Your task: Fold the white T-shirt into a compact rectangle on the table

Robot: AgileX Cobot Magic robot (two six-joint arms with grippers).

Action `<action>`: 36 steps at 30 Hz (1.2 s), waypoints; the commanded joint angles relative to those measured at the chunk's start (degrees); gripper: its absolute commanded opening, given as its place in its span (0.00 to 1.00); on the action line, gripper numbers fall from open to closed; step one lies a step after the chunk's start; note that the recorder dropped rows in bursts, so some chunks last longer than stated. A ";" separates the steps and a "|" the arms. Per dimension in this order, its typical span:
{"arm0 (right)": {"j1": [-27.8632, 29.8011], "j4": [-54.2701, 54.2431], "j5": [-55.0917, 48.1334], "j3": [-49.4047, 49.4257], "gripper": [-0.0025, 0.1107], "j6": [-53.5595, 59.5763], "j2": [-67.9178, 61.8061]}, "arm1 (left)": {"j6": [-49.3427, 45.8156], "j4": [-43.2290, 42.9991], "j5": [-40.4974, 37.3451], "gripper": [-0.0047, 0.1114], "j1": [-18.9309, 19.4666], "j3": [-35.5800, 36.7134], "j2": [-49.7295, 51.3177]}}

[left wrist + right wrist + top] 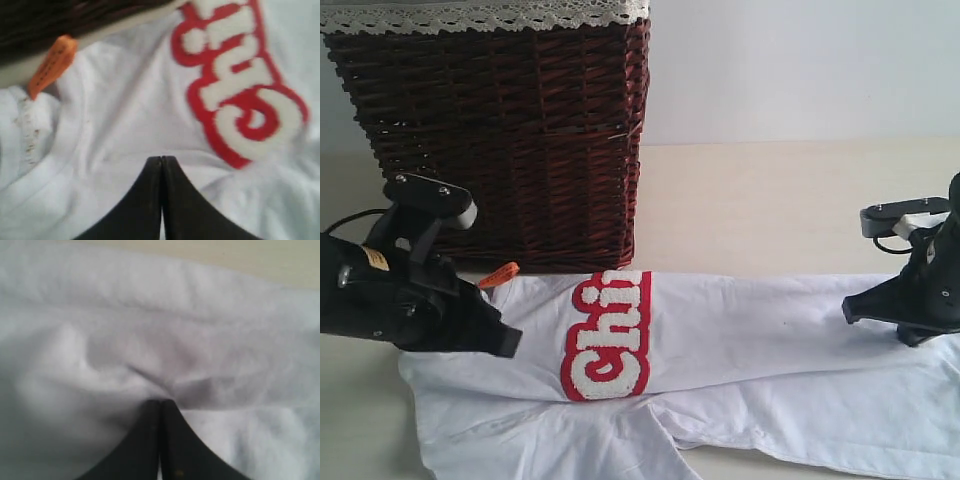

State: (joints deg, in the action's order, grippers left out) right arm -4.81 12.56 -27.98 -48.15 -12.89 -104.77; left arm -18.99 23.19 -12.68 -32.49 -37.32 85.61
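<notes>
- White cotton, soft and limp: the white T-shirt (740, 350), spread along the near edge of the table (770, 200), partly doubled over, rumpled at the near hem.
- Light and floppy, likely to drag and bunch if pushed; best pinched at a hem or shoulder seam, both ends together, never mid-panel.
- Left gripper (161, 158) closed and empty, tips over the chest beside the red-edged lettering (240, 90).
- Right gripper (160, 402) closed too, tips at a pucker in plain cloth toward the right end; no fabric visibly between.
- Farther back, orange neck tag (500, 273) at the collar, just beside the foot of the dark wicker basket (510, 130) toward the far left corner.
</notes>
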 commanded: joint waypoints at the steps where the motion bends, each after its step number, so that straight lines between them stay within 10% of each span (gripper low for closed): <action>1: 0.14 -1.96 -0.71 0.37 0.02 1.03 2.58 | -0.22 1.33 -3.00 0.11 -11.81 3.57 -4.94; 7: 0.14 -3.24 -0.59 0.25 0.02 1.27 3.62 | 3.07 1.66 -1.95 0.48 -29.28 6.65 -4.35; 11: 0.14 -6.27 -0.59 0.25 0.02 3.56 5.35 | 3.07 1.10 3.16 0.63 -33.97 6.65 -1.57; 31: 0.14 -19.70 2.23 0.25 0.02 15.41 9.16 | 3.13 1.94 2.32 0.62 -37.61 0.36 15.87; 36: 0.14 -19.68 1.97 0.25 0.02 15.41 9.16 | 3.13 1.07 -2.87 0.20 -36.59 0.36 17.79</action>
State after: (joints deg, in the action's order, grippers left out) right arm -4.81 -7.15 -26.44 -47.95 1.99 -96.11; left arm -16.22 24.14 -8.90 -69.16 -37.62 100.96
